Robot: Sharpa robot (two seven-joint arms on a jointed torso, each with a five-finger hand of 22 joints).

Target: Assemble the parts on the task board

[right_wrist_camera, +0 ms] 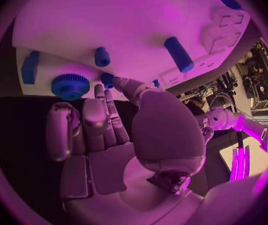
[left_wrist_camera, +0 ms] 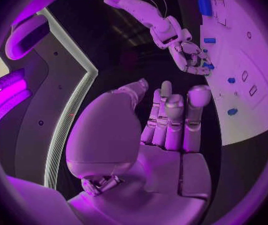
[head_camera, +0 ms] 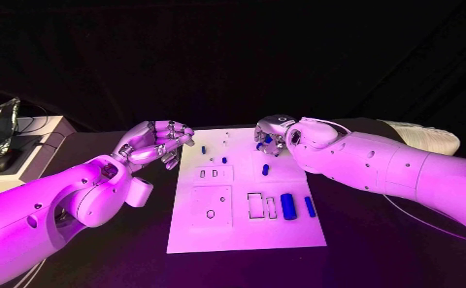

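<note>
Left hand (head_camera: 155,141) curled, empty | right hand (head_camera: 275,133) over task board (head_camera: 243,234); grip unclear

We see the task board (head_camera: 243,234) lying mid-surface between both arms. The left hand (head_camera: 155,141) hovers just beside its left edge, the right hand (head_camera: 275,133) over its far part, near small parts (head_camera: 265,169).
</note>
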